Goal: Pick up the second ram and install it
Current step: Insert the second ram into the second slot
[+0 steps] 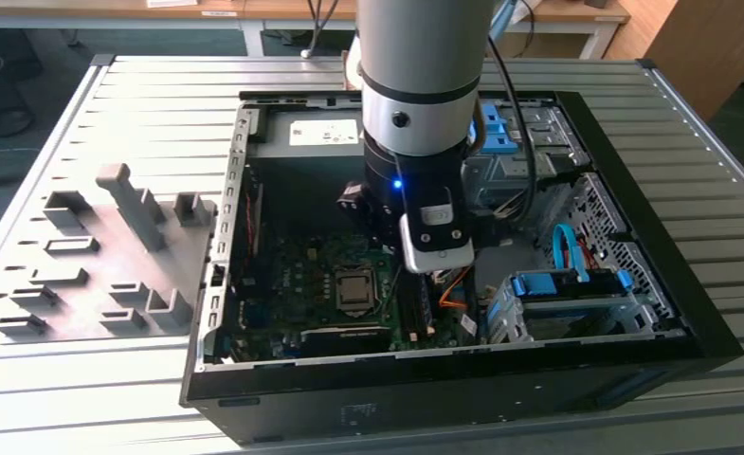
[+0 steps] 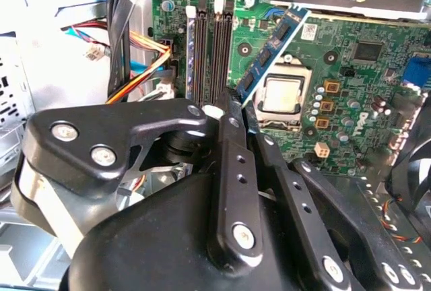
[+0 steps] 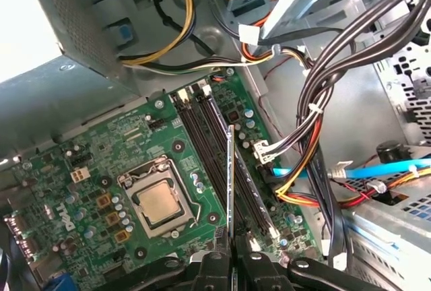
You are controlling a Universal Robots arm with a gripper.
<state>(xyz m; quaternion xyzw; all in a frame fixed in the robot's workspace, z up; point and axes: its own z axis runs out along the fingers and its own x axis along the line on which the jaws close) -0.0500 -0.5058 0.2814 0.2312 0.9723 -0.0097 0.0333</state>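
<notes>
A ribbed grey metal worktop carries everything. Behind it are pale desks on a dark floor, with a wooden panel at the exterior view's far right.

Farthest from the hand, toward the exterior view's left, grey blocks stand on a flat plate, well apart from the work. Next is the open black case, lying on its side with the green board on its bottom. The arm reaches straight down into the case and covers the middle of it.

The hand is closed narrow on the ram, and its black fingers pinch one end. In the first wrist view the stick is edge-on and juts out from the fingertips over the board. In the second wrist view its blue-green face with black chips slants across the board.

Beneath the hand run the long dark slots. Whether the ram's edge meets one I cannot tell. The metal socket sits just beside the slots. On the slots' other side a bundle of black, orange and yellow cables hangs close to the hand. Beyond it, at the exterior view's right, is a metal cage with blue parts.
</notes>
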